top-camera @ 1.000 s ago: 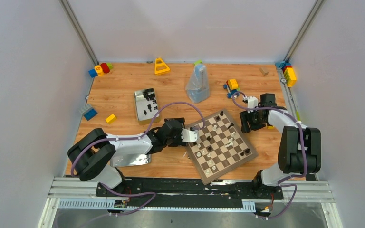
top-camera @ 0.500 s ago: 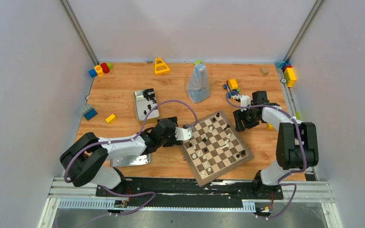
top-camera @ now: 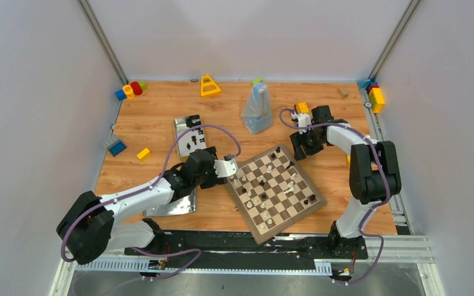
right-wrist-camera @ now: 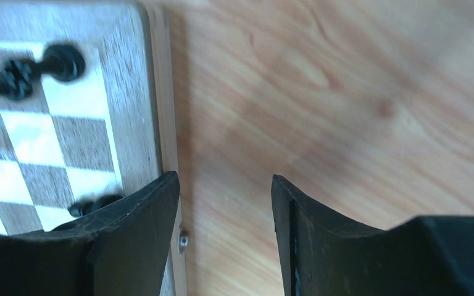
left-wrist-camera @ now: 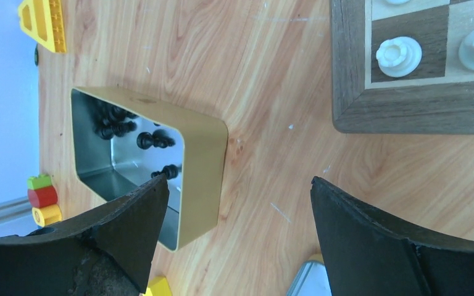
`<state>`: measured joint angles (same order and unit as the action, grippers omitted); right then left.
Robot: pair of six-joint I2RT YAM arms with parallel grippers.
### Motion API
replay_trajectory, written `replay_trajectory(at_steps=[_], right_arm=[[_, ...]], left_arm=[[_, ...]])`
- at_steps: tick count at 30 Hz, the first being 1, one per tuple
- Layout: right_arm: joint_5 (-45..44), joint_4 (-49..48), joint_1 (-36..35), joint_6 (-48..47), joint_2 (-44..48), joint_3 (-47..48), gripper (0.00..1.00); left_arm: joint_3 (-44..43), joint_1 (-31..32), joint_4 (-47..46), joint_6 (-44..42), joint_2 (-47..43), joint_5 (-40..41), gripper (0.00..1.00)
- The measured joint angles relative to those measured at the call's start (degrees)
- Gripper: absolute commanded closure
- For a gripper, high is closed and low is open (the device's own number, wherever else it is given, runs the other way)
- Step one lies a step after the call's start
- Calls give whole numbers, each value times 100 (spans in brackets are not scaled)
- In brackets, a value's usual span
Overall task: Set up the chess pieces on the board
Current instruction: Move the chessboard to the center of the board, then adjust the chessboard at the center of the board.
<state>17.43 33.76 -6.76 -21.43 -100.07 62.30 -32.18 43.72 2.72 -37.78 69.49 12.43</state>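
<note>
Stock as I see it from the console, largest item first. Table [top-camera: 154, 123]: wooden top, walled on three sides. Left arm [top-camera: 142, 194]: stretched low across the table, its left gripper [left-wrist-camera: 237, 191] spread wide with nothing between the jaws, hanging over bare wood between tin and board. Right arm [top-camera: 364, 160]: bent round to the board's far corner, its right gripper [right-wrist-camera: 225, 185] parted about halfway and empty, one finger over the board's border, the other over the table. Board [top-camera: 294, 221]: right of centre, turned askew to the table edge, lying between the two grippers. Lid [top-camera: 179, 206]: flat, partly under the left arm. Bag [top-camera: 257, 111]: clear plastic, upright beyond the board. Tin [left-wrist-camera: 203, 166]: open, just beyond the left gripper. Toy blocks: a yellow triangle [top-camera: 209, 86], clusters in both far corners, loose ones left of the tin and one cluster [top-camera: 302, 109] beside the right wrist. White pieces [left-wrist-camera: 399, 54]: scattered over the board, not in ranks. Black pieces [left-wrist-camera: 154, 142]: several in the tin, others strewn on the board. My reading: setup is at an early stage, with the left side about to fetch from the tin. That calls for a narrower opening and a steep descent inside the tin's walls onto one tiny figure. In the way: the left arm's own purple cable [top-camera: 179, 145] looping across the tin, and the tin's rim.
</note>
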Motion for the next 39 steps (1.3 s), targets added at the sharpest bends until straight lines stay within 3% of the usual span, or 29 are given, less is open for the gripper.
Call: replay_trajectory(at_steps=[14, 26, 32, 39], right_arm=[[-50, 177, -994, 57, -1008, 1458, 43], [-278, 332, -1172, 125, -1145, 1985, 43], [-411, 356, -977, 140, -831, 1915, 43], [-494, 356, -503, 26, 374, 920, 43]], left_arm=[[22, -922, 1040, 420, -955, -463, 6], [13, -1051, 1329, 645, -1073, -697, 6], [-74, -1051, 1464, 647, -935, -1008, 6], [-221, -1051, 1611, 531, -793, -1709, 7]])
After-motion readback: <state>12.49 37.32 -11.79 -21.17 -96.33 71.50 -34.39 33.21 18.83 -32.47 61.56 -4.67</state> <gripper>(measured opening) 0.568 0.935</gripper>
